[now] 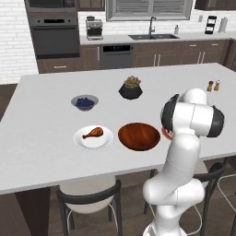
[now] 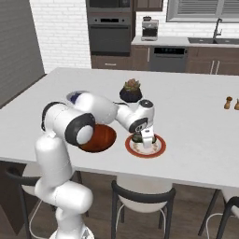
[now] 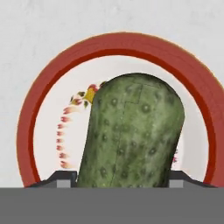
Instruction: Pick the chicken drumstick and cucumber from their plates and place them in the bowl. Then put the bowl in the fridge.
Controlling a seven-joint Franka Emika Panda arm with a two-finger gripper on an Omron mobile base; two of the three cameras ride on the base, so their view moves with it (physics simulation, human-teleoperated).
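Two plates sit on the white tabletop [image 1: 41, 110] flanking the bowl [image 1: 138, 136]: a plain white plate [image 1: 93, 138] carrying the chicken drumstick [image 1: 93, 133], and a red-rimmed plate [image 2: 145, 145] under the arm. On that plate lies the cucumber [image 3: 131, 133], with the end effector [image 2: 147, 141] lowered over it and one finger tip [image 3: 61, 179] on either side. Whether the jaws already press the cucumber cannot be told. The bowl holds nothing.

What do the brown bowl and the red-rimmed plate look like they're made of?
The bowl looks like wood, judging by its reddish-brown streaked surface with a soft sheen. The red-rimmed plate looks like glazed ceramic: smooth white centre, painted pattern, glossy rim.
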